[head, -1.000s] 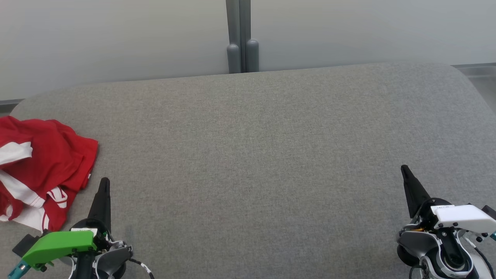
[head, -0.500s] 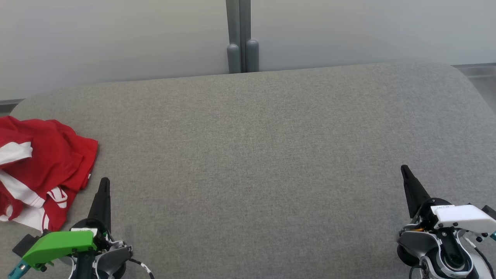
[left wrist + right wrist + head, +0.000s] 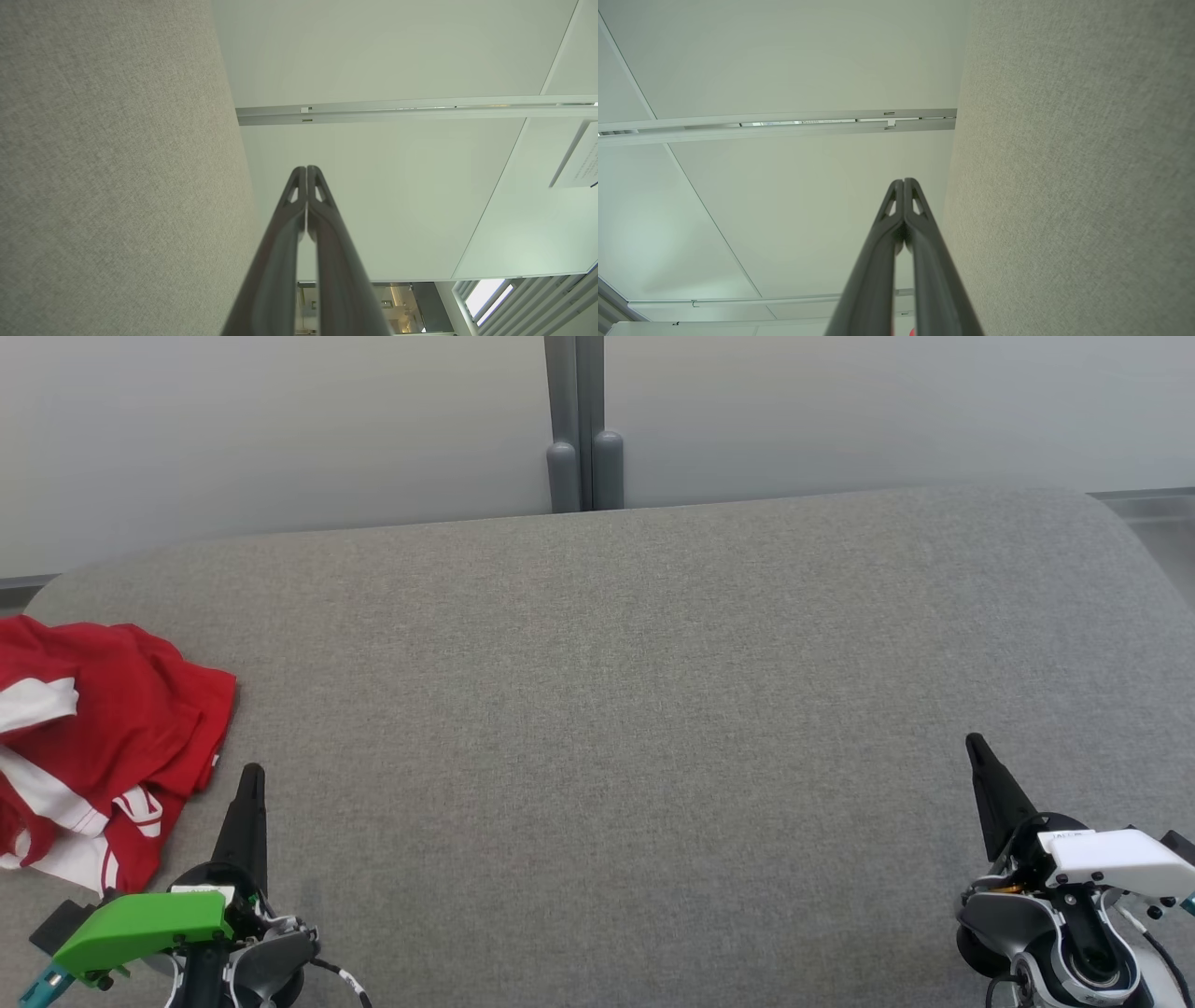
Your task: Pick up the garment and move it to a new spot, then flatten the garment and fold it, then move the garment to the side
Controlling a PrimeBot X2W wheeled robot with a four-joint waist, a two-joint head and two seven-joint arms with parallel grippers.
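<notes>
Nothing moved since earlier frames - both arms at rest, heap of cloth unchanged. Meaning: task not yet started, first pick-up is ahead.

Low at near left, left gripper (image 3: 250,777): fingers pressed together, holding nothing. Low at near right, right gripper (image 3: 977,749): same, pressed together and empty.

Red-and-white garment (image 3: 112,728) lies crumpled at left edge of grey padded surface (image 3: 597,691), partly cut by picture border - just beside left gripper, on its outer side, well apart from right gripper. Left arm seems better placed for first grasp; fingers must spread first.
</notes>
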